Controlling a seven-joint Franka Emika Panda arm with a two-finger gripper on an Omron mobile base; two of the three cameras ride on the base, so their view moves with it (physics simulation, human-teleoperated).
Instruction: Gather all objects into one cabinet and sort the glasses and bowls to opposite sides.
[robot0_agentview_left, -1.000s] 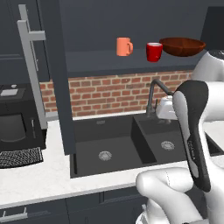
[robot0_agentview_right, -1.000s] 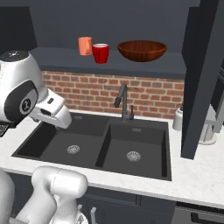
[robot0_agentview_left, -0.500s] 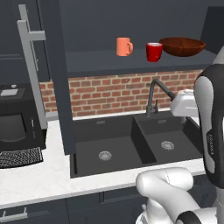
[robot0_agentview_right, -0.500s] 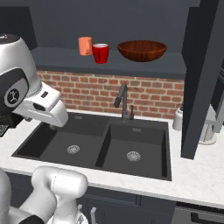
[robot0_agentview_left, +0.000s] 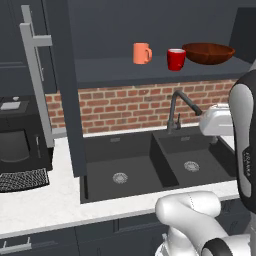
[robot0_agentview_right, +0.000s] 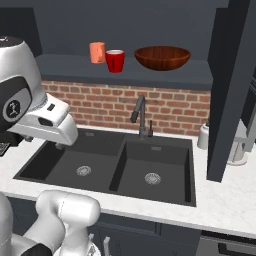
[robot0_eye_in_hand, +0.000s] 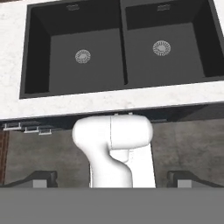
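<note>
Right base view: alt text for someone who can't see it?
An orange mug, a red mug and a wide brown bowl stand on the open wall cabinet's shelf, above a brick backsplash. Below are a black double sink and its faucet.

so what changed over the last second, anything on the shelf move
Only the arm moved: the hand shifted only slightly, and the claw stayed open and empty. The orange mug, red mug and brown bowl kept their places on the shelf.
</note>
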